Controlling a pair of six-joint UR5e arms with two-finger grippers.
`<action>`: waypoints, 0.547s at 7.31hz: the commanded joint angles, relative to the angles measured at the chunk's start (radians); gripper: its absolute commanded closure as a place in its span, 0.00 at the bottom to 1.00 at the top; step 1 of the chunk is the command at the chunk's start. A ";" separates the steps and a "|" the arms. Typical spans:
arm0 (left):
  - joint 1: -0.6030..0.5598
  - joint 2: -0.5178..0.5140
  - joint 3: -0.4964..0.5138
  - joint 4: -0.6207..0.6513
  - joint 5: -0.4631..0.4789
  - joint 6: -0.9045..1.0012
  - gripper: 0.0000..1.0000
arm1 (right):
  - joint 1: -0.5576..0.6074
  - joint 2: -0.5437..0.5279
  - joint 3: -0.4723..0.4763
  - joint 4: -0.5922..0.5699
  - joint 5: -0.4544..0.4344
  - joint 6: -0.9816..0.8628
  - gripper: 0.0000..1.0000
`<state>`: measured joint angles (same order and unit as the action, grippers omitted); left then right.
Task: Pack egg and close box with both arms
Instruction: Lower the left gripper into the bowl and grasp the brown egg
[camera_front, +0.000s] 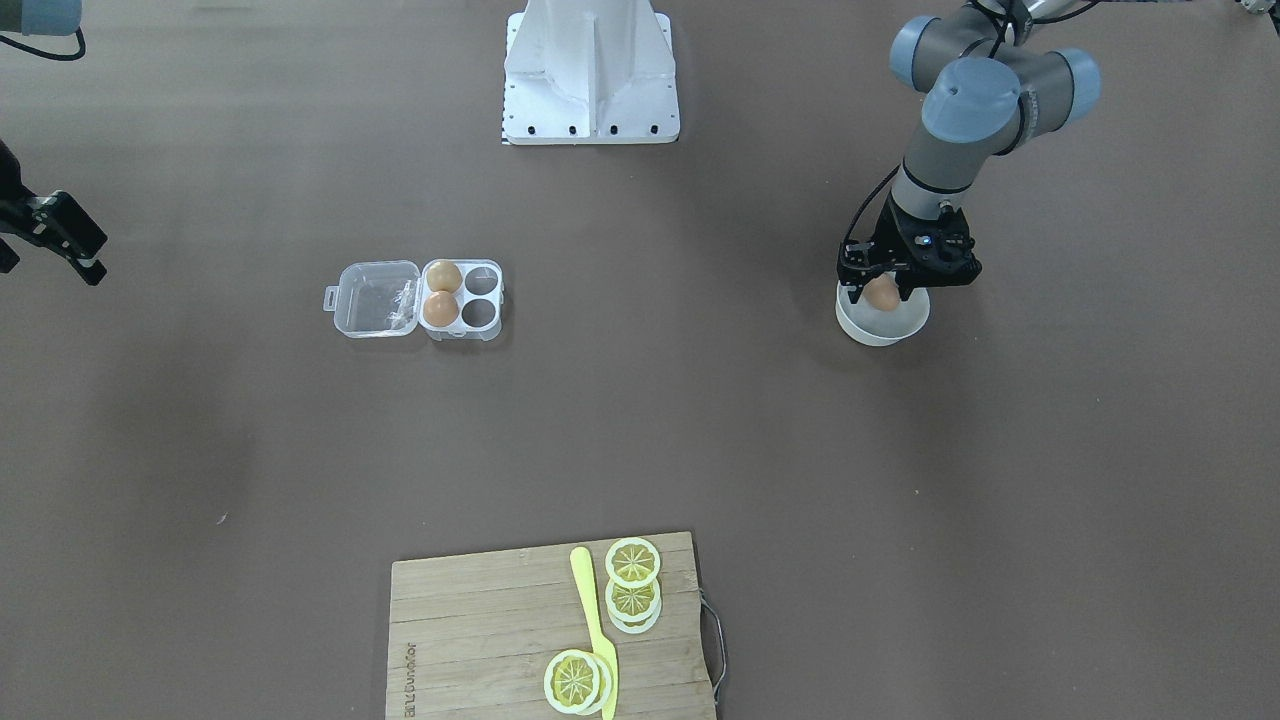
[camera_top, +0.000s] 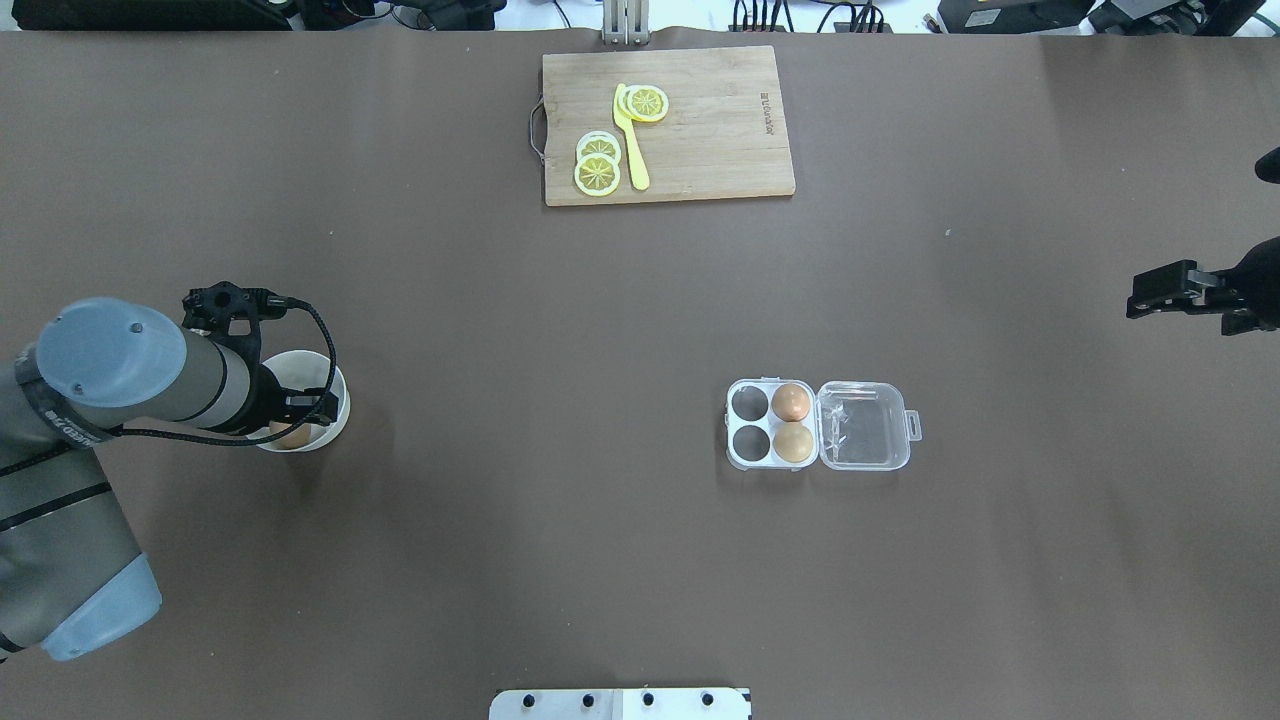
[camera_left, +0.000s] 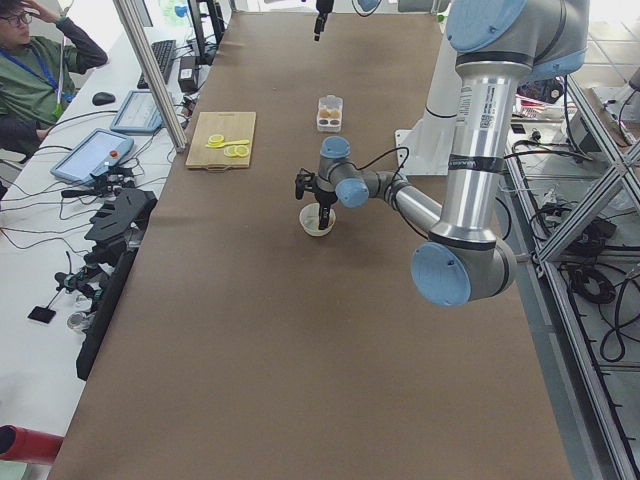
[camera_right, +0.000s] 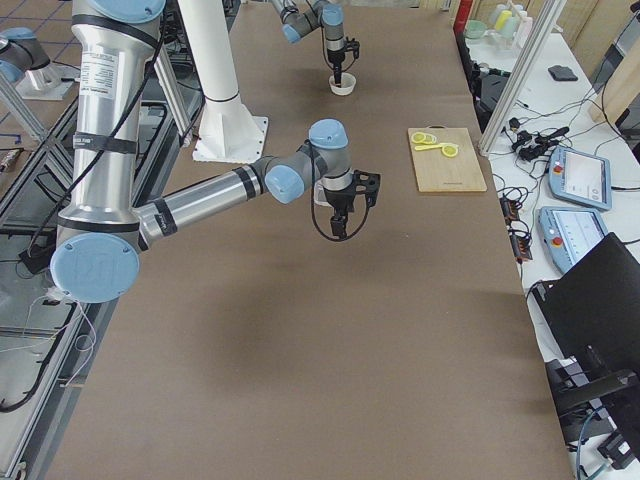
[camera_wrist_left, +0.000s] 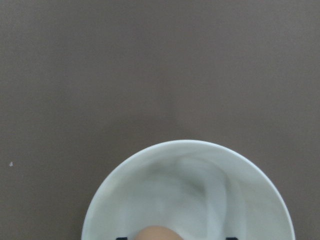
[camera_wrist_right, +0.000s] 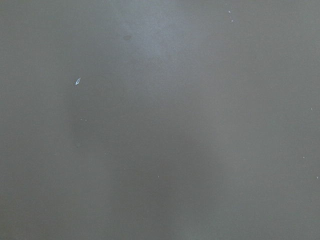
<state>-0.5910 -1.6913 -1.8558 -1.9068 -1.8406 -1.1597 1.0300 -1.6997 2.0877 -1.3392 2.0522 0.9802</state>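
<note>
The clear box (camera_front: 482, 313) lies open in mid-table, its lid (camera_front: 378, 298) flat beside it. Two tan eggs (camera_front: 443, 276) (camera_front: 440, 309) fill the cells next to the lid; the other two cells are empty. The box also shows in the overhead view (camera_top: 750, 440). My left gripper (camera_front: 882, 292) points down into the round white bowl (camera_front: 880, 328). The third egg (camera_front: 881, 293) sits between its fingers, which look spread with gaps on both sides. The left wrist view shows the egg's top (camera_wrist_left: 157, 233) at the picture's bottom edge. My right gripper (camera_front: 50, 268) hovers open and empty far from the box.
A wooden cutting board (camera_front: 480, 620) with lemon slices (camera_front: 633, 562) and a yellow knife (camera_front: 592, 620) lies at the operators' side. The white robot base (camera_front: 592, 75) stands at the back. An operator sits beyond the table (camera_left: 30, 60).
</note>
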 joint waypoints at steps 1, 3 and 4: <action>0.010 0.001 0.001 0.000 0.001 0.000 0.28 | -0.001 -0.002 0.000 0.000 -0.001 0.000 0.01; 0.011 0.002 0.001 0.000 0.001 0.000 0.37 | -0.002 -0.002 0.000 0.000 -0.001 0.000 0.01; 0.011 0.002 0.000 -0.002 0.003 0.000 0.44 | -0.002 -0.002 0.000 0.000 -0.001 0.002 0.01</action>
<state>-0.5804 -1.6892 -1.8554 -1.9070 -1.8393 -1.1597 1.0281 -1.7010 2.0878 -1.3392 2.0510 0.9806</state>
